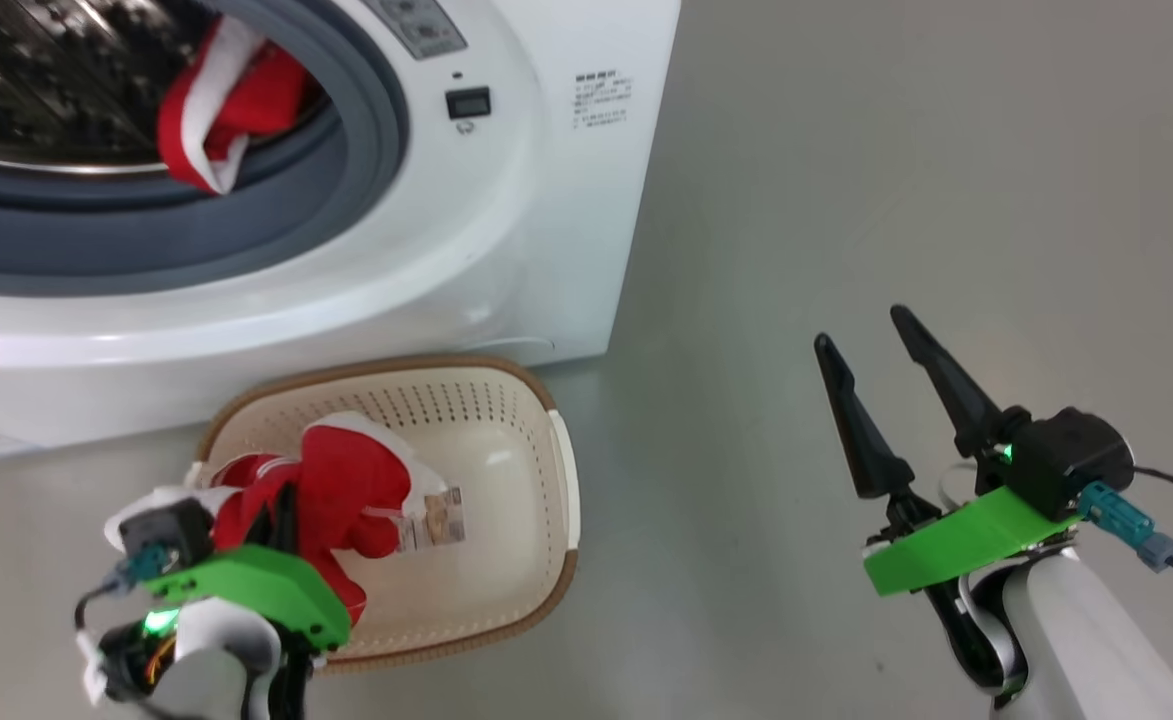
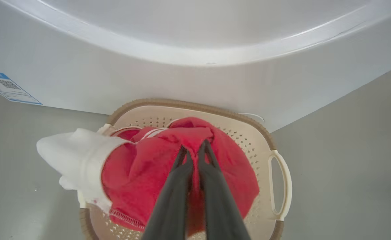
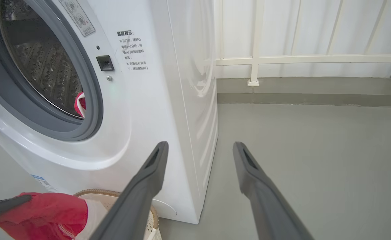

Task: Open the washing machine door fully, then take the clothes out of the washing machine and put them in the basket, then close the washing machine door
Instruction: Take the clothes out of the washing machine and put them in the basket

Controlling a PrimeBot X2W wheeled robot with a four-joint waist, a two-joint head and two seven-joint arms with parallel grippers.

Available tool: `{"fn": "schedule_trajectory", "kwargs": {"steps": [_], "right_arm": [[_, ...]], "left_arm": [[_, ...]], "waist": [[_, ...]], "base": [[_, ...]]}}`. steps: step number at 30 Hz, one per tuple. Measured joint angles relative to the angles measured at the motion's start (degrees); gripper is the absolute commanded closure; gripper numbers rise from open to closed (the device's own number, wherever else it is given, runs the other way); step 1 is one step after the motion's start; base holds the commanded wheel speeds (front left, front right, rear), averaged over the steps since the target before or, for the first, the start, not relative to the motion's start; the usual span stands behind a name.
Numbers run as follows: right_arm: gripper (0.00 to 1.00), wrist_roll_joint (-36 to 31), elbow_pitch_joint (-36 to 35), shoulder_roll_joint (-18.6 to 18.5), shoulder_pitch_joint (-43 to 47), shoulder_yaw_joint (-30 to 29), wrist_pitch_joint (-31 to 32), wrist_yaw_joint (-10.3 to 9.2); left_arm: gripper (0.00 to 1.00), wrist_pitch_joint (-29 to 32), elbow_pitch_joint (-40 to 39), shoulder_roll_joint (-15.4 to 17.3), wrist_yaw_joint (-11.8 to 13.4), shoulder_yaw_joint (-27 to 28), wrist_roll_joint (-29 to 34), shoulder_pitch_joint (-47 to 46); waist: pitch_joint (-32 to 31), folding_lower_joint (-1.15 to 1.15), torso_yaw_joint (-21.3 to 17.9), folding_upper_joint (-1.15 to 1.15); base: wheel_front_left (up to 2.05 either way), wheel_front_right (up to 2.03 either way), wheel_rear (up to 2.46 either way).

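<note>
My left pincer was clamped on a red garment over the basket, my right pincer apart; another garment lay in the drum, so unloading and closing were left.

The clothes are showing red and white. The basket is looking cream with tiny holes and a brown rim. The washing machine is shining white.

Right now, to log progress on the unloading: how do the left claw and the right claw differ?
The left claw is shut, pinching a red garment; the right claw is wide open and empty. The left claw sits over the basket; the right claw hangs above the floor beside the washing machine. Both have long dark fingers on green mounts.
</note>
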Motion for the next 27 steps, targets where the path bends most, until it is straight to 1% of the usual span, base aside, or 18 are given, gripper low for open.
{"fn": "schedule_trajectory", "kwargs": {"steps": [7, 13, 14, 15, 16, 18, 19, 20, 21, 27], "right_arm": [[0.00, 0.00, -0.65, 0.00, -2.43, 0.10, 0.00, 0.00], [0.00, 0.03, -1.29, -0.22, -5.02, 1.15, 0.00, 0.00], [0.00, 0.04, -1.38, -0.27, -5.18, 1.33, 0.00, 0.00], [0.00, 0.11, -1.38, -0.30, -5.34, 1.49, 0.00, 0.00], [0.00, 0.21, -1.36, -0.35, -5.61, 1.72, 0.00, 0.00], [0.00, 0.40, -1.33, -0.54, -6.21, 2.42, 0.00, 0.00], [0.00, 1.36, -1.30, -0.60, -6.53, 3.30, 0.00, 0.00], [0.00, 1.58, -1.23, -0.59, -6.78, 3.57, 0.00, 0.00], [0.00, 1.76, -1.23, -0.62, -7.12, 3.61, 0.00, 0.00], [0.00, 1.80, -0.76, -0.91, -7.59, 3.31, 0.00, 0.00]], "left_arm": [[1.00, 3.26, 13.92, -0.48, -1.52, -0.71, -2.12, -9.25], [1.00, 5.46, 22.54, -0.86, -2.93, -0.90, -4.00, -16.07], [0.95, 5.46, 23.56, -0.94, -2.93, -1.04, -4.08, -17.07], [0.81, 5.50, 24.44, -0.98, -3.01, -1.08, -4.13, -18.01], [0.76, 5.54, 25.40, -1.02, -3.38, -1.05, -4.47, -18.98], [0.75, 5.87, 26.74, -1.07, -3.48, -1.24, -4.59, -20.54], [0.54, 5.37, 27.58, -1.14, -3.47, -1.42, -4.61, -21.68], [0.29, 4.87, 27.82, -1.16, -3.46, -1.62, -4.59, -22.11], [0.00, 4.39, 28.02, -1.20, -3.46, -1.77, -4.54, -22.46], [0.00, 0.19, 29.13, -1.31, -4.02, -3.23, -3.74, -23.16]], "waist": [[4.56, 0.00, -0.53, 0.00], [8.31, 0.00, -0.88, 0.00], [8.89, 0.00, -0.91, 0.00], [9.47, 0.00, -0.94, 0.00], [10.04, 0.00, -0.96, 0.00], [11.10, 0.00, -1.03, 0.00], [12.03, 0.00, -1.16, 0.00], [12.45, 0.00, -1.24, 0.00], [12.80, 0.00, -1.33, 0.00], [12.96, 0.00, -1.65, 0.00]], "base": [[0.00, 0.00, 0.00], [0.00, 0.00, 0.00], [0.00, 0.00, 0.00], [0.00, 0.00, 0.00], [0.00, 0.00, 0.00], [0.00, 0.00, 0.00], [0.00, 0.00, 0.00], [0.00, 0.00, 0.00], [0.00, 0.00, 0.00], [0.00, 0.00, 0.00]]}}
